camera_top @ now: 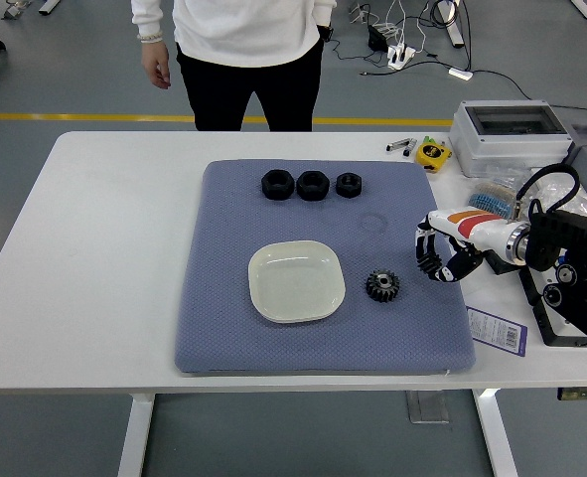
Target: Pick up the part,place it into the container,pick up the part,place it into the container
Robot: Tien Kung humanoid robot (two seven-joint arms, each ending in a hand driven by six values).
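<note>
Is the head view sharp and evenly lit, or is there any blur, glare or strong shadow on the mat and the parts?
Head view: sharp overall, soft even light; the gear and the plate cast only faint shadows on the blue mat; no strong glare on the white table; the right hand looks crisp, without motion blur; the three black parts are too dark for fine detail.

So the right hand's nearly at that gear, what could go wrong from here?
The gear is small and lies flat on the soft blue mat, so the right hand, empty now, may press it in or knock it aside instead of gripping it. The plate sits just beyond the gear; a push could slide the gear against its rim.
</note>
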